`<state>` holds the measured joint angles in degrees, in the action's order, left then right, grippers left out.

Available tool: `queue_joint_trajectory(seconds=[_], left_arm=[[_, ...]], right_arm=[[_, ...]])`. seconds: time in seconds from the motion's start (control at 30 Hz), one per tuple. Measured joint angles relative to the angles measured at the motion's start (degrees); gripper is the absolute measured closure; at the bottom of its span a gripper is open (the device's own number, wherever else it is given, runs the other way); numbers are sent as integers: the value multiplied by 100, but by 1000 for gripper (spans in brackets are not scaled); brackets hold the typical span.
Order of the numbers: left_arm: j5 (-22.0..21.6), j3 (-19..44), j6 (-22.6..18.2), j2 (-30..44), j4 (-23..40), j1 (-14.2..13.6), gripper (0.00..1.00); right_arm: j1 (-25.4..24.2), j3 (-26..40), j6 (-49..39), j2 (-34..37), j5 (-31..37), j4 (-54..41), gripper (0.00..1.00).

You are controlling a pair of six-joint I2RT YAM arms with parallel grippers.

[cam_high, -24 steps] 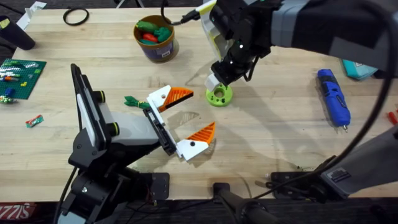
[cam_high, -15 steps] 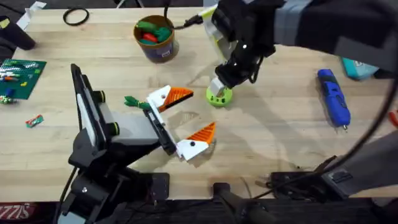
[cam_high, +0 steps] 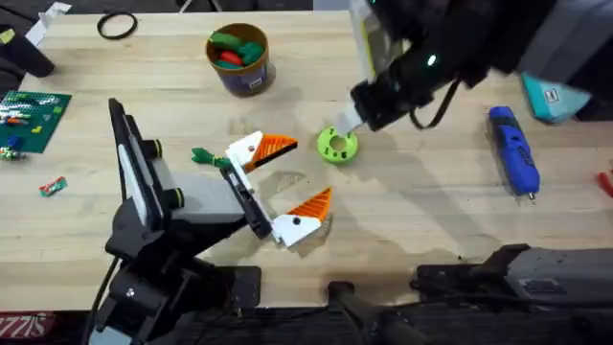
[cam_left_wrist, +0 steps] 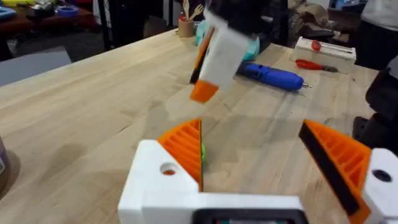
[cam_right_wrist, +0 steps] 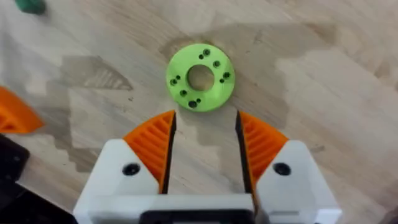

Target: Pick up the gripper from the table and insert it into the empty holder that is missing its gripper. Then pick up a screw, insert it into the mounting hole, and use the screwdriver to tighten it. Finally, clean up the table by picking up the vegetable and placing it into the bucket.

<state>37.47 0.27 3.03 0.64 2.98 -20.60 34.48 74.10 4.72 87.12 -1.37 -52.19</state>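
On the light-wood table (cam_high: pixel 402 211), with its plank seams running side to side, my right pincer (cam_right_wrist: pixel 204 149) hangs just above the lime-green gripper (cam_right_wrist: pixel 200 77), its 2 orange ribbed pads parted and holding nothing. The gripper lies flat on the wood just ahead of my fingertips, a round disc with a large centre hole and small holes around it. From overhead, it sits near the table's middle (cam_high: pixel 337 145), with my right pincer (cam_high: pixel 351 119) at its far edge.

My left pincer (cam_high: pixel 287 184) rests low over the table to the left of the disc, wide open and empty, one orange finger (cam_high: pixel 276 146) toward the far side and the other (cam_high: pixel 312 203) nearer. The small dark-green vegetable (cam_high: pixel 205 156) lies on the wood just beside that far finger. The tan bucket (cam_high: pixel 239 59) with the purple band stands at the far side, with red and green toys in it. The blue screwdriver (cam_high: pixel 512 149) lies well apart at the right, tip toward the near edge; my left wrist camera sees it too (cam_left_wrist: pixel 271 76).

At the far left lie a black ring (cam_high: pixel 117 26) and a green baseplate (cam_high: pixel 34 117) with small bricks. Beyond the table's far end the left wrist view shows a dim room with cluttered furniture, with a white box (cam_left_wrist: pixel 326 50) at the table's end and a red-handled tool (cam_left_wrist: pixel 316 65) on the table.
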Motion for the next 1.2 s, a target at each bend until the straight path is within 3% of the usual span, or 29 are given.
queue_joint_trajectory(seconds=[0.2,0.77,1.0,1.2], left_arm=[[-2,2,0,0,0,0,14],[-2,2,0,0,0,0,14],[-2,2,0,0,2,0,14],[-2,2,0,0,4,0,15]], right_arm=[[2,-781,172,274,-49,470,420],[420,-830,213,907,-81,927,420],[420,-830,213,907,-37,982,634],[437,-830,213,1018,-33,980,660]])
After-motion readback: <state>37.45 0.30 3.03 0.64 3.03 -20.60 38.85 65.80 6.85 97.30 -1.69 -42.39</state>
